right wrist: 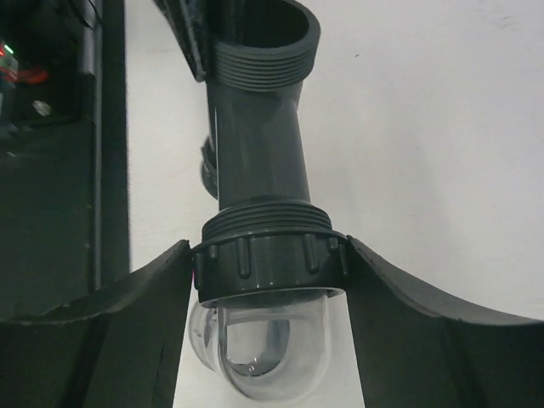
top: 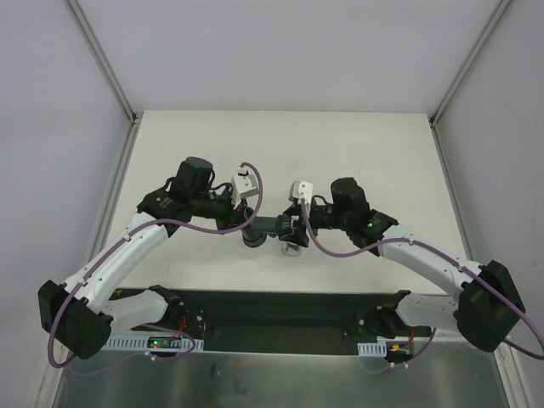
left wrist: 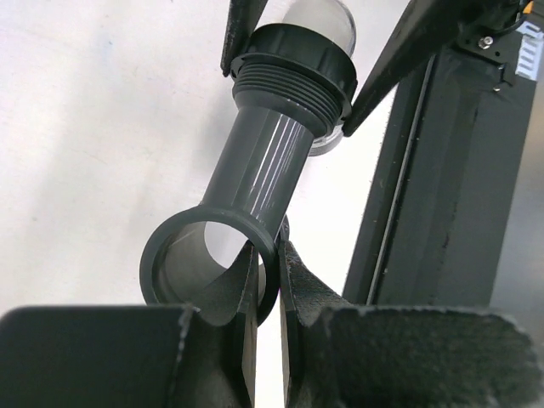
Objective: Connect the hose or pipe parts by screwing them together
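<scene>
A dark grey pipe fitting (top: 265,228) hangs between both arms over the table's middle. My left gripper (left wrist: 268,280) is shut on the rim of its flared socket (left wrist: 183,246), one finger inside and one outside. The grey tube (left wrist: 255,166) runs up to a threaded end carrying a ribbed dark collar (right wrist: 270,265). Below the collar sits the clear domed connector (right wrist: 272,340). My right gripper (right wrist: 270,280) is shut on that collar, a finger pressed on each side. A second threaded socket (right wrist: 263,51) shows at the fitting's far end.
The white table (top: 280,144) lies beneath the parts. A black base plate (top: 280,319) with both arm mounts runs along the near edge. Metal frame posts (top: 102,59) rise at the table's back corners. Purple cables (top: 255,183) loop near both wrists.
</scene>
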Robot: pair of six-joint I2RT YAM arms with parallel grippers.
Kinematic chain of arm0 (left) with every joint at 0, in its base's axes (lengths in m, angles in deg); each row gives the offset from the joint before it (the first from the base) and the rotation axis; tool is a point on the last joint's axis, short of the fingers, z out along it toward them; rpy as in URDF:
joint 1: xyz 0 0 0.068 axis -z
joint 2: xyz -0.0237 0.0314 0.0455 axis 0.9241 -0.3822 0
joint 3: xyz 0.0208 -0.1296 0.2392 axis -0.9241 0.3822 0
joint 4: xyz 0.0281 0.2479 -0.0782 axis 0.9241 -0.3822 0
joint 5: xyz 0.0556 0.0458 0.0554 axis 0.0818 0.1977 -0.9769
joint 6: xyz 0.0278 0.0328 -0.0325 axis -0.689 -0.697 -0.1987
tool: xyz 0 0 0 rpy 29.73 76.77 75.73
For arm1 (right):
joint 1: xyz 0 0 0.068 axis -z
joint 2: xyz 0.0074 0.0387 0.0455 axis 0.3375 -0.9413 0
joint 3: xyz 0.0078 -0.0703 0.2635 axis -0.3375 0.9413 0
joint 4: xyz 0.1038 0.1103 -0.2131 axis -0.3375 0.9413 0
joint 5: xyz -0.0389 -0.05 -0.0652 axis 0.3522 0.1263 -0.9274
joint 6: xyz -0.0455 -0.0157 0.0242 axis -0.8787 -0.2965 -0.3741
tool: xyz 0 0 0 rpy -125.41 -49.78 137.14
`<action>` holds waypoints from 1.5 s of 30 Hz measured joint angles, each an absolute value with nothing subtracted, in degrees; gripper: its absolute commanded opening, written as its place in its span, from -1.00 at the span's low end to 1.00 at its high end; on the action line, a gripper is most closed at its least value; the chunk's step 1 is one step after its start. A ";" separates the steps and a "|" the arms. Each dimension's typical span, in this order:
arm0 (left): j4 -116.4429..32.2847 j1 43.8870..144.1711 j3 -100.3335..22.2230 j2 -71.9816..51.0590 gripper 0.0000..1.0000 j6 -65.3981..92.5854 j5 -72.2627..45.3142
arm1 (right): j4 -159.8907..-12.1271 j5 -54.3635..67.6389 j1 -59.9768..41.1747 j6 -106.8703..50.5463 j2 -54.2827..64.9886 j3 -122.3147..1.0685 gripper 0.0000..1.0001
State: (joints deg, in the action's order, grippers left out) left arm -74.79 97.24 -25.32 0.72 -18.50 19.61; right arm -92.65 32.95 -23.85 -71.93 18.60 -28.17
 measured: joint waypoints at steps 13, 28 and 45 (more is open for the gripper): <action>-62.29 97.81 -16.62 7.38 -1.00 -21.36 16.74 | -107.58 52.56 -10.67 -22.75 5.60 -30.16 0.14; -62.79 97.81 -16.58 5.07 -1.00 -13.08 22.14 | -109.08 39.90 -7.56 -40.12 31.93 -24.43 0.93; -68.94 97.05 -22.92 2.79 -1.00 -2.96 32.11 | -78.46 25.54 -30.95 -101.61 40.92 -27.38 0.98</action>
State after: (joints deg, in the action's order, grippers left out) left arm -68.94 97.05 -22.92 2.79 -2.96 32.11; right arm -78.46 25.54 -30.95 -101.61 40.92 -27.38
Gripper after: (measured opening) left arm 0.076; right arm 0.986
